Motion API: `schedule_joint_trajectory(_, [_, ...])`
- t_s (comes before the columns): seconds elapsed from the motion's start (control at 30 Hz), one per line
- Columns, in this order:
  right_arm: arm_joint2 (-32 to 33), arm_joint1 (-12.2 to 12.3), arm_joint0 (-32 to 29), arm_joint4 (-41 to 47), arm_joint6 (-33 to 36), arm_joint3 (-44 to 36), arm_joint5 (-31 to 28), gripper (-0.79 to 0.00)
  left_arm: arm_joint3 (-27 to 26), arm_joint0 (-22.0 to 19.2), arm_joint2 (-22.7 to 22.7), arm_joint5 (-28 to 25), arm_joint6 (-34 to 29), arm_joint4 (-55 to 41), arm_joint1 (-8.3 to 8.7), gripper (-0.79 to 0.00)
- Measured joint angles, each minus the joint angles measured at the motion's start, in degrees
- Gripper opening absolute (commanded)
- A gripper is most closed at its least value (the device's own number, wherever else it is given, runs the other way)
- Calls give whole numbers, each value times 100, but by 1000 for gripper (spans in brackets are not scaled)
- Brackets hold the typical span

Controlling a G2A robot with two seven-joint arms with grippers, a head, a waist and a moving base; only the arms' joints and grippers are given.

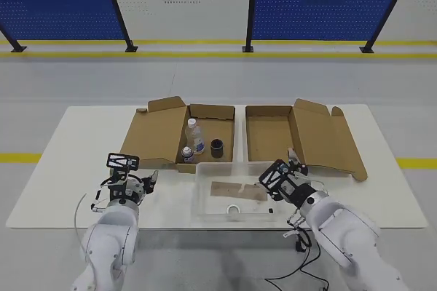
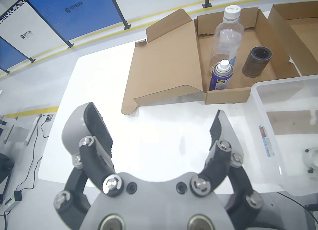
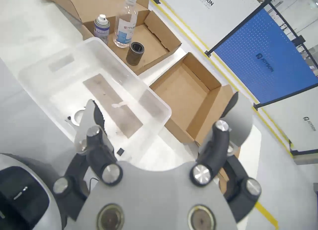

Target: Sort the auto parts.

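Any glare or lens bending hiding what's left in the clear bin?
Top view: even light; frosted walls of the clear bin haze its contents. Left wrist view: wide lens bows lines near the edges; bin wall milky. Right wrist view: right tool partly covers the metal ring.

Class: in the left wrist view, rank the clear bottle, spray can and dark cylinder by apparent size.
1. clear bottle
2. spray can and dark cylinder: look alike, not ranked.

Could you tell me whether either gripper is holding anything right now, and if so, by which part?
Nothing is held: the left gripper and the right gripper are both open and empty.
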Motion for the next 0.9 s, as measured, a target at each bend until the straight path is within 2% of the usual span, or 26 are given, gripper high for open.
schedule_joint_trajectory(0.17, [-402,-74,442,-53,513,337,129,0,0,0,0,0,0,0,0,0])
schedule_joint_trajectory(0.47, [-1070,-302,1081,580,1468,1121,1007,0,0,0,0,0,0,0,0,0])
schedule_joint_trajectory(0.6, [-1267,-396,1322,786,1536,1586,1350,0,0,0,0,0,0,0,0,0])
schedule_joint_trajectory(0.9, [-1523,-499,1622,924,1639,2014,1298,0,0,0,0,0,0,0,0,0])
